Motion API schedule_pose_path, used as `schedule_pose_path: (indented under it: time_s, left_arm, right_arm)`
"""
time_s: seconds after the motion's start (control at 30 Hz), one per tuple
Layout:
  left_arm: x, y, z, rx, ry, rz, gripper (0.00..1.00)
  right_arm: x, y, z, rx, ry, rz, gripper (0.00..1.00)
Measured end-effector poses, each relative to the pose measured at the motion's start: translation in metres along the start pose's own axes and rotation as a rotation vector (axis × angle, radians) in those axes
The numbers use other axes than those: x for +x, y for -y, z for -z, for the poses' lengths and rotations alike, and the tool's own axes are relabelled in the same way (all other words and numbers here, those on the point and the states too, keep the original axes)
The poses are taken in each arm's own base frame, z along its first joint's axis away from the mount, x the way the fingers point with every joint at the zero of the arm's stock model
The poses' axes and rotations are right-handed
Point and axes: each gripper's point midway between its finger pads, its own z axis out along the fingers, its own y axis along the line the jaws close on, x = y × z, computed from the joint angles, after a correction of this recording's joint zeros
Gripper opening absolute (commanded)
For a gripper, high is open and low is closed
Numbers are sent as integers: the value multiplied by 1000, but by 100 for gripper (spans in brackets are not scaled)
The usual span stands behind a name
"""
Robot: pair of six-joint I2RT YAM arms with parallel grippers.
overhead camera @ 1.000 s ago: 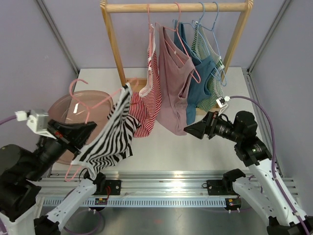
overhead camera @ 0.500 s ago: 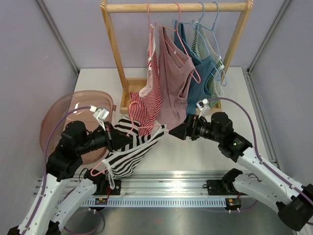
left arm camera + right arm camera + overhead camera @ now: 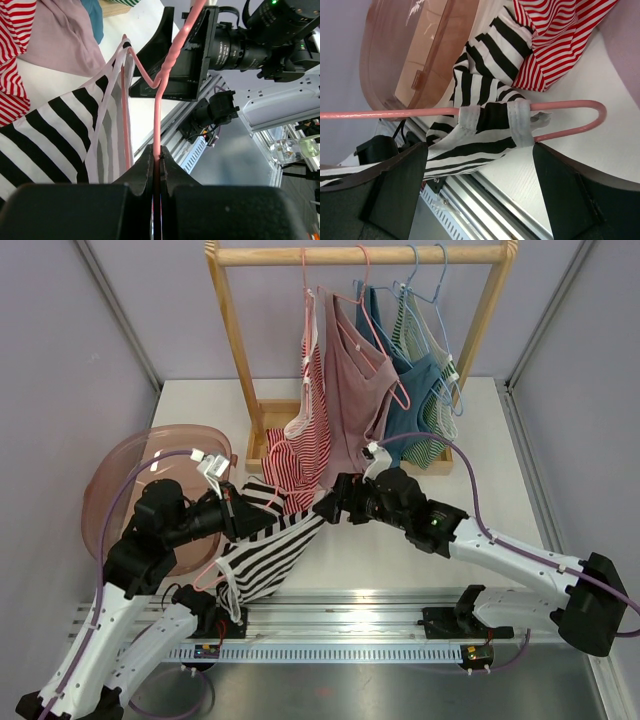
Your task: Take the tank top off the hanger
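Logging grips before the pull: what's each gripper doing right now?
Left gripper: closed on the pink hanger.
Right gripper: open, empty, facing the striped tank top.

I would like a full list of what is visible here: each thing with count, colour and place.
Black-and-white striped tank top: one, on the pink wire hanger, front left.
Pink wire hanger: one, pink, front left.
Wooden clothes rack: one, light wood, at the back.
Hanging tops: four, on the rack: red-and-white striped top, mauve top, blue top, green-striped top.
Translucent plastic tub: one, brownish, at the left.
Table: one, white, under everything.
Left gripper: one, black, shut on the hanger.
Right gripper: one, black, open, close to the hanger's end.
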Motion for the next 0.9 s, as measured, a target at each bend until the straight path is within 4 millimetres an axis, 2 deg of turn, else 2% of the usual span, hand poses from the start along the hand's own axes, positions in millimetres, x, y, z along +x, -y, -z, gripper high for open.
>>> schedule_pose_path:
  time_s: [0.17,0.27,0.3,0.5,0.6,0.63,0.67,0.8,0.87,0.9]
  left_arm:
    - [0,-4,0,-15,1,-14,0]
    - [0,-4,0,-15,1,-16,0]
    - [0,-4,0,-15,1,-16,0]
    - [0,-5,-2,-18,-4,-13,0]
    - [0,-7,-2,-29,-1,-18,0]
    - [0,-8,-2,-34,0,-20,0]
    - [0,-10,-2,-41,1,-22,0]
    - [1,-13,-2,-59,-3,-19,0]
    - [2,-15,-2,-66,-6,-18,0]
    - [2,-16,-2,-68,-8,-17,0]
  right_arm:
    - [-9,7,-1,42,48,4,95]
    - [-15,13,-2,78,81,6,86]
    - [-16,15,-2,88,90,8,77]
    - [-19,30,-9,161,118,23,55]
    - [-21,33,-8,174,127,31,44]
    - [-22,33,-8,177,130,31,33]
    - [-23,34,-7,180,135,37,28]
    - [-29,33,-2,184,161,38,17]
    - [-32,33,1,185,174,41,0]
    - [-34,33,2,191,182,44,0]
